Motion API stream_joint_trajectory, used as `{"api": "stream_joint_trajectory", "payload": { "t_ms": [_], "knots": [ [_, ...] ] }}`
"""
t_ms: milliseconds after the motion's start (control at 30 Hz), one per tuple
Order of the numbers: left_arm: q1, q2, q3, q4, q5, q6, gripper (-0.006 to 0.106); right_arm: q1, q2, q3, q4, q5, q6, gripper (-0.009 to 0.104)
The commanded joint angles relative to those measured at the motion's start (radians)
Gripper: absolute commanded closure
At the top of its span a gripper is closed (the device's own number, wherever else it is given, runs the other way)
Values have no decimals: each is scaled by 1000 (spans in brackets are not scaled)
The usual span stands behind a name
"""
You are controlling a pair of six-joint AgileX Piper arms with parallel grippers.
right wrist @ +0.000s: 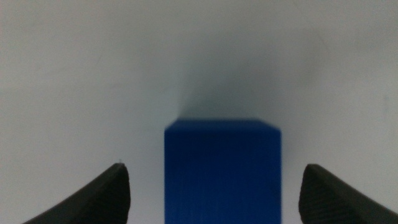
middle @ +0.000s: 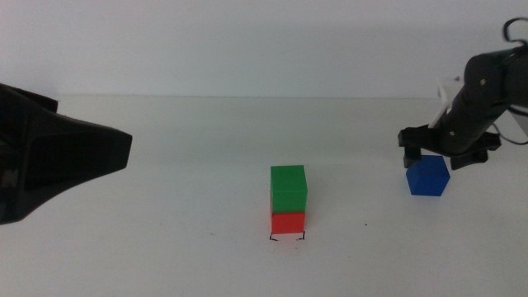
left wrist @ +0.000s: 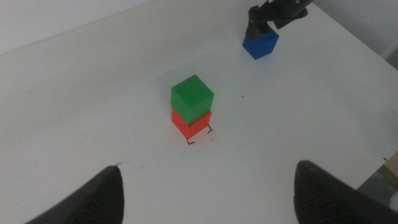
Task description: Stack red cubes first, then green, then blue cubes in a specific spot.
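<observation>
The green cube (middle: 288,188) sits on the red cube (middle: 287,222), and the red cube stands on the black corner marks of the specific spot (middle: 287,238) near the table's front middle. The blue cube (middle: 428,176) rests on the table to the right. My right gripper (middle: 437,157) hovers just over it, open. In the right wrist view the blue cube (right wrist: 222,171) lies between the two jaws with a gap on each side. My left gripper (left wrist: 209,167) waits open at the left, looking at the green cube (left wrist: 192,94) and red cube (left wrist: 191,122).
The left arm's dark body (middle: 58,157) fills the left edge of the middle view. A tiny black speck (middle: 366,224) lies on the white table (middle: 181,247) between the stack and the blue cube. The table's far right edge (left wrist: 373,56) shows in the left wrist view.
</observation>
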State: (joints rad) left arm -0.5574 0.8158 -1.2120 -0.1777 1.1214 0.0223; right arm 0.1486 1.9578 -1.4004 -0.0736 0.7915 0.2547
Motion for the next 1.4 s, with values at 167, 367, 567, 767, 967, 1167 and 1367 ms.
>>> {"api": "stream_joint_trajectory", "payload": {
  "t_ms": [167, 367, 567, 767, 967, 1167, 1367],
  "knots": [
    [3, -3, 3, -4, -16, 0, 7, 1, 63, -13, -58, -87, 18, 37],
    [3, -3, 3, -4, -16, 0, 7, 48, 6, -62, -60, 21, 16, 87],
    [3, -3, 3, -4, -16, 0, 7, 271, -81, -263, -117, 359, 210, 87],
    [3, -3, 3, -4, -14, 0, 7, 531, -35, -474, -247, 430, 385, 87],
    [3, -3, 3, -4, -14, 0, 7, 623, 7, -487, -233, 430, 472, 87],
    [3, -3, 3, -4, -14, 0, 7, 651, 45, -487, -245, 430, 512, 87],
    [3, -3, 3, -4, -16, 0, 7, 642, 75, -487, -257, 430, 516, 87]
  ]
}}
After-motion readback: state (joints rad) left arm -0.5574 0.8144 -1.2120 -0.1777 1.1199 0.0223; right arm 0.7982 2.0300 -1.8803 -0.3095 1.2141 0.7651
